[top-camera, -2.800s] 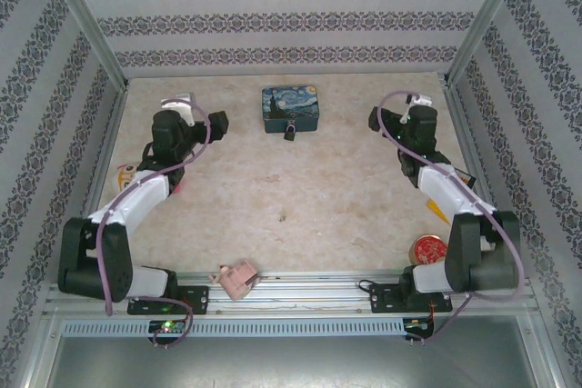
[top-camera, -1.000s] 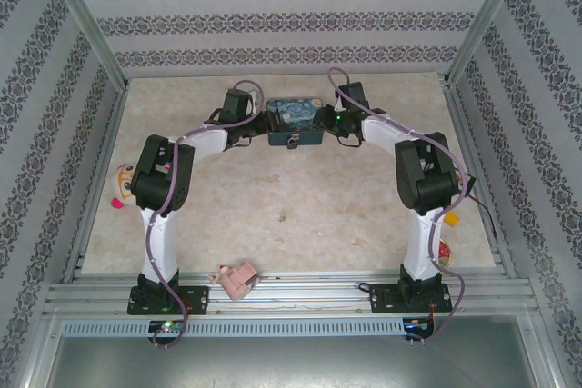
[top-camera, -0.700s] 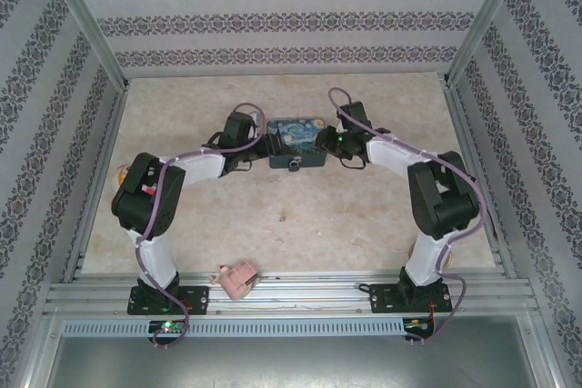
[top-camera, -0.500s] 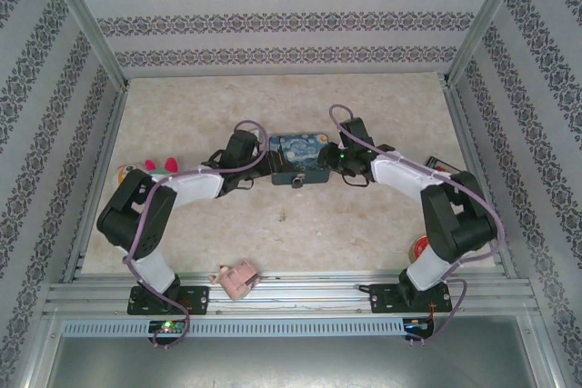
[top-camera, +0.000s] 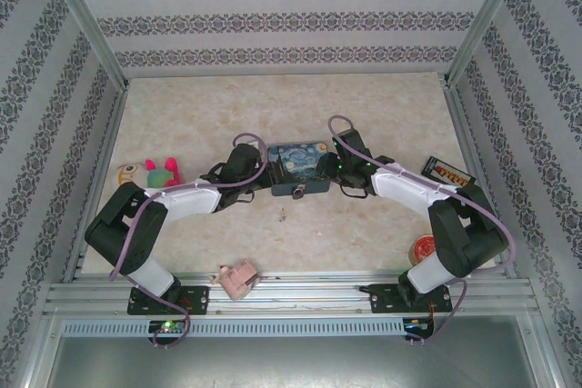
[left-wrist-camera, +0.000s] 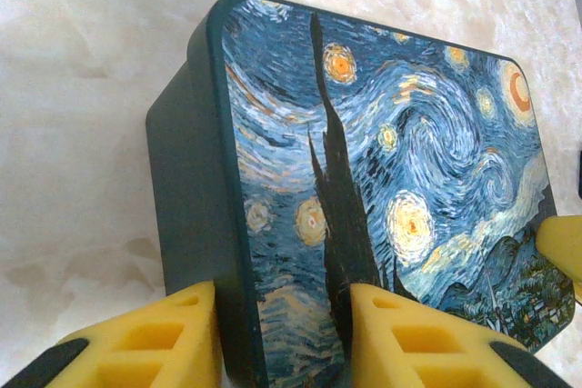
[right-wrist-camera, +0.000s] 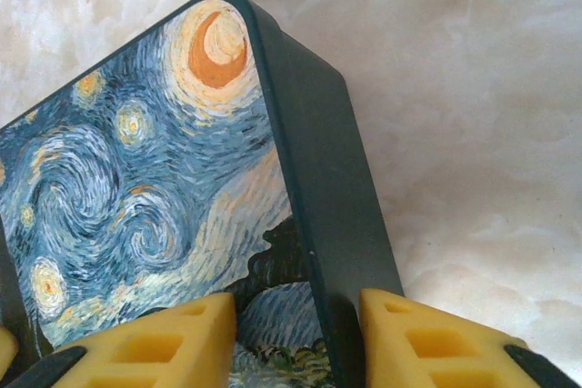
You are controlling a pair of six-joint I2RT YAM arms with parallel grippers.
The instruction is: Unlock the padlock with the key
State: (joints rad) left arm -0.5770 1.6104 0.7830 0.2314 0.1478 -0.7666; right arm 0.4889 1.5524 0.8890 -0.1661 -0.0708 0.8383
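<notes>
left hand (left-wrist-camera: 282,343): clamped on tin (left-wrist-camera: 364,179) | right hand (right-wrist-camera: 296,333): clamped on tin | padlock (top-camera: 298,194): tin's front

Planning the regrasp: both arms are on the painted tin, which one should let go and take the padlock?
Right, but it's close to a coin toss. Left end effector and right end effector each clamp one end of the tin; the padlock hangs mid-front, about equally near both.
</notes>
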